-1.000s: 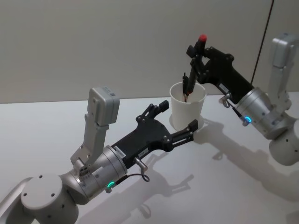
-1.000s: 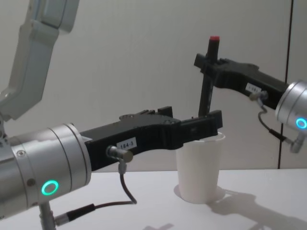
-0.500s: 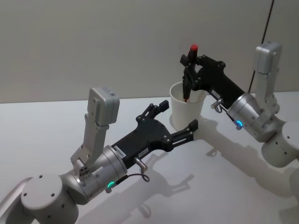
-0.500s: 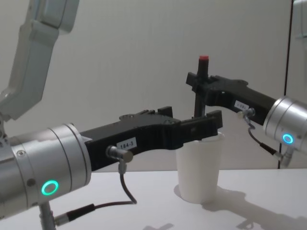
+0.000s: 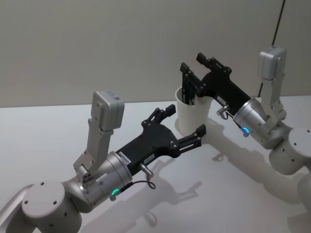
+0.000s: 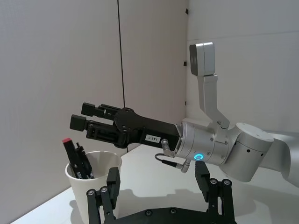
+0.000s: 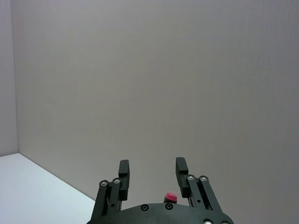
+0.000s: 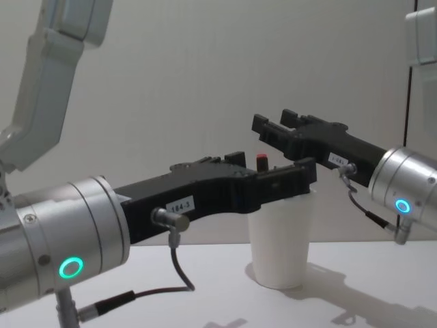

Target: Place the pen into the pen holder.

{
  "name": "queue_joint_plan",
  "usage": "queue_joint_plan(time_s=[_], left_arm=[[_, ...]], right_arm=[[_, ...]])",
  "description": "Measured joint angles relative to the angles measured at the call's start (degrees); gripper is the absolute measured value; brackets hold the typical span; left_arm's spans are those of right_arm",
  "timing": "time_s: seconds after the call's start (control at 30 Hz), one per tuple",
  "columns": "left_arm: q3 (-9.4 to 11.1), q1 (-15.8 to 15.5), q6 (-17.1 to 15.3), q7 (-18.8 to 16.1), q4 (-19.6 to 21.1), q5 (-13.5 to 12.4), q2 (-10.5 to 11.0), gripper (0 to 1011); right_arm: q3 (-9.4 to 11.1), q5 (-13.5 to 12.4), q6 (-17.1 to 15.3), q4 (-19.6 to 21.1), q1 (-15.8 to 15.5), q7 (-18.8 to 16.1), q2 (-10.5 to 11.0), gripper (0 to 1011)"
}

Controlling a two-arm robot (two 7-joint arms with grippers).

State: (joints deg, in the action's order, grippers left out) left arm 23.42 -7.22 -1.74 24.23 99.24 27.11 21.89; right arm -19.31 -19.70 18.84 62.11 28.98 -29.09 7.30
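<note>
The pen holder [image 5: 193, 118] is a white paper cup standing on the white table near the back. The pen [image 6: 71, 150], black with a red cap [image 8: 262, 161], stands inside it and leans on the rim beside another dark pen. My right gripper [image 5: 194, 67] hovers just above the cup's mouth, open, with nothing between its fingers. In the right wrist view the red cap [image 7: 170, 197] shows below the open right gripper [image 7: 152, 167]. My left gripper [image 5: 186, 119] is open low in front of the cup, its fingertips [image 6: 112, 179] close to the cup wall [image 6: 96, 186].
The white table [image 5: 58, 131] runs to a plain grey wall. A thin dark seam runs down the wall at the back right. My left arm's body [image 8: 68, 239] fills the near left of the chest view.
My right gripper came down with the pen, opened and let go. The pen now sits inside the cup, its red cap and part of its black body above the rim. The left arm stayed put.
</note>
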Motion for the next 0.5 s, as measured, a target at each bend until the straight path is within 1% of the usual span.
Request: queue_joint_plan(time_s=[0.03, 0.07, 0.1, 0.13, 0.17, 0.27, 0.3, 0.33, 0.4, 0.43, 0.5], left_arm=[[0.0, 0.0, 0.0, 0.0, 0.0, 0.0, 0.0, 1001], [0.0, 0.0, 0.0, 0.0, 0.0, 0.0, 0.0, 1001], [0.0, 0.0, 0.0, 0.0, 0.0, 0.0, 0.0, 1001], [0.0, 0.0, 0.0, 0.0, 0.0, 0.0, 0.0, 1001], [0.0, 0.0, 0.0, 0.0, 0.0, 0.0, 0.0, 1001], [0.0, 0.0, 0.0, 0.0, 0.0, 0.0, 0.0, 1001], [0.0, 0.0, 0.0, 0.0, 0.0, 0.0, 0.0, 1001], [0.0, 0.0, 0.0, 0.0, 0.0, 0.0, 0.0, 1001], [0.0, 0.0, 0.0, 0.0, 0.0, 0.0, 0.0, 1001], [0.0, 0.0, 0.0, 0.0, 0.0, 0.0, 0.0, 1001], [0.0, 0.0, 0.0, 0.0, 0.0, 0.0, 0.0, 1001]], right_arm=[[0.0, 0.0, 0.0, -0.1, 0.0, 0.0, 0.0, 577], [0.0, 0.1, 0.0, -0.1, 0.0, 0.0, 0.0, 639], [0.0, 0.1, 0.1, -0.2, 0.1, 0.1, -0.1, 670], [0.0, 0.1, 0.1, -0.3, 0.1, 0.1, -0.1, 696], [0.0, 0.1, 0.1, -0.3, 0.1, 0.1, -0.1, 696], [-0.1, 0.2, 0.1, -0.4, 0.1, 0.1, -0.1, 808], [-0.1, 0.2, 0.1, -0.4, 0.1, 0.1, -0.1, 808], [-0.1, 0.2, 0.1, -0.4, 0.1, 0.1, -0.1, 862], [0.0, 0.1, 0.1, -0.2, 0.1, 0.2, -0.1, 922], [0.0, 0.0, 0.1, 0.0, 0.0, 0.2, 0.0, 933], [0.1, -0.3, -0.1, 0.7, -0.3, 0.4, 0.2, 1001]])
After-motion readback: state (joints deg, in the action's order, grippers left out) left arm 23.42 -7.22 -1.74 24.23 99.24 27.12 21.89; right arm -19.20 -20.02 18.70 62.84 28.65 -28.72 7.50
